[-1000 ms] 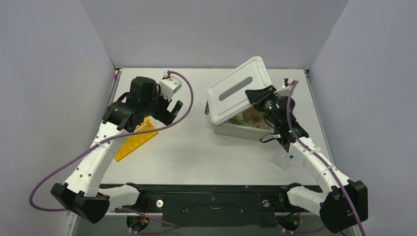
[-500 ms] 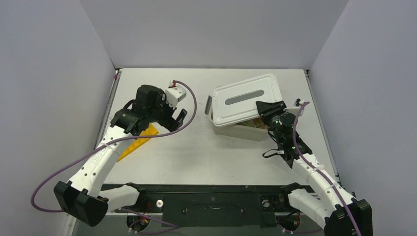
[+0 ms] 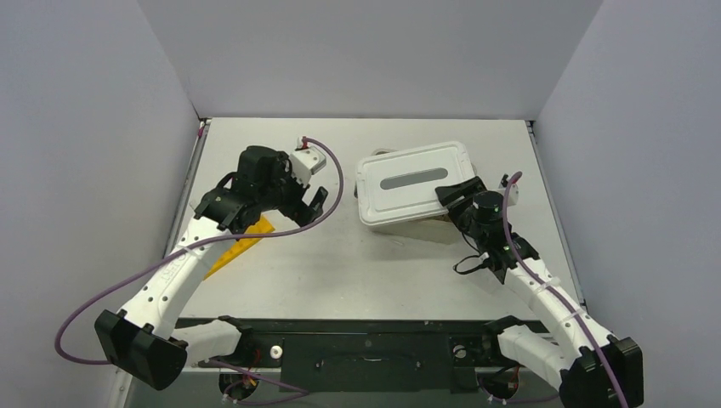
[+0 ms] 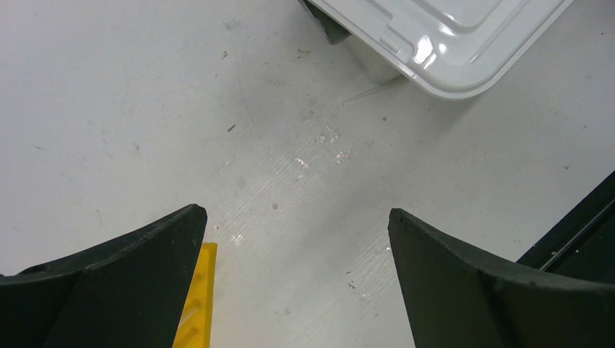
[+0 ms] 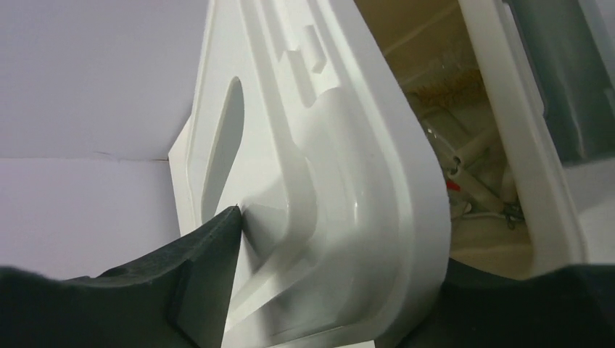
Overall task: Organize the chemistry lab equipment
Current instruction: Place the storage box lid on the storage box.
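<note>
The white lid with grey handle [image 3: 412, 183] lies on the beige tub [image 3: 400, 226], slightly askew. My right gripper [image 3: 455, 191] is at the lid's right edge. In the right wrist view the lid [image 5: 326, 181] sits between the spread fingers of the right gripper [image 5: 341, 246], with one fingertip [image 5: 230, 217] touching its top. Through the gap I see lab equipment in the tub [image 5: 500, 145]: clear tubes [image 5: 464, 163] and a brush [image 5: 442, 90]. The yellow holed tube rack [image 3: 242, 242] lies by my open, empty left gripper [image 3: 306, 200], at the left finger of that gripper [image 4: 296, 212] in the left wrist view.
The rack's yellow edge [image 4: 197, 304] shows at the bottom left of the left wrist view, and the lid's corner [image 4: 435, 36] at the top. Grey walls enclose the table [image 3: 366, 272] on three sides. The black base rail [image 3: 366, 344] runs along the near edge.
The lid has swung down from a steep tilt onto the tub. The right gripper's jaws have widened on its edge. The left gripper drifted slightly right and nearer.
</note>
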